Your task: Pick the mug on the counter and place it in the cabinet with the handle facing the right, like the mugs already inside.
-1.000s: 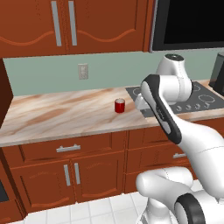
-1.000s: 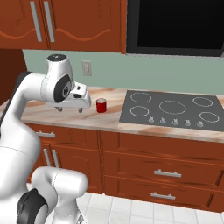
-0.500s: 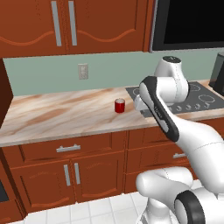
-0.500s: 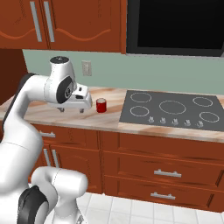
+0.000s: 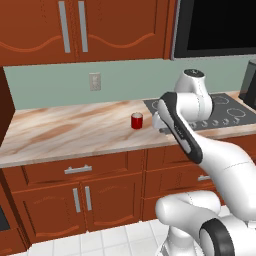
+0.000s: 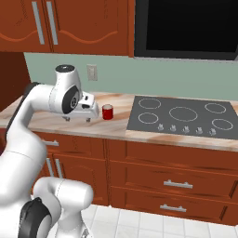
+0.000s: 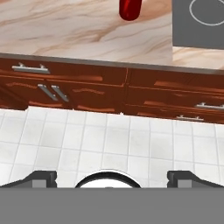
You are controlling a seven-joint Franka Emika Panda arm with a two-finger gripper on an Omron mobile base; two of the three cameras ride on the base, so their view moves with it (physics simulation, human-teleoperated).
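Observation:
The small red mug point(image 5: 136, 121) stands upright on the marbled counter point(image 5: 60, 131), left of the cooktop. It also shows in the right base view point(image 6: 107, 112) and at the top edge of the hand view point(image 7: 130, 9). Its handle cannot be made out. My gripper point(image 6: 78, 119) hangs over the counter's front part, a short way from the mug and not touching it. It is open: the fingertips point(image 7: 42, 178) stand far apart at the bottom of the hand view, with nothing between them. The cabinet's shelf is out of view.
A black cooktop point(image 6: 183, 116) lies in the counter right of the mug. Wavy-panelled wall cabinets point(image 5: 75, 30) hang above, beside a dark microwave point(image 6: 186, 28). A plain dark brown panel point(image 5: 5, 107) stands at the far left. Drawers point(image 7: 65, 81) and white floor tiles lie below.
The arm has sunk slightly and the hand has shifted a little over the counter. The mug has not moved, and the gripper stays open.

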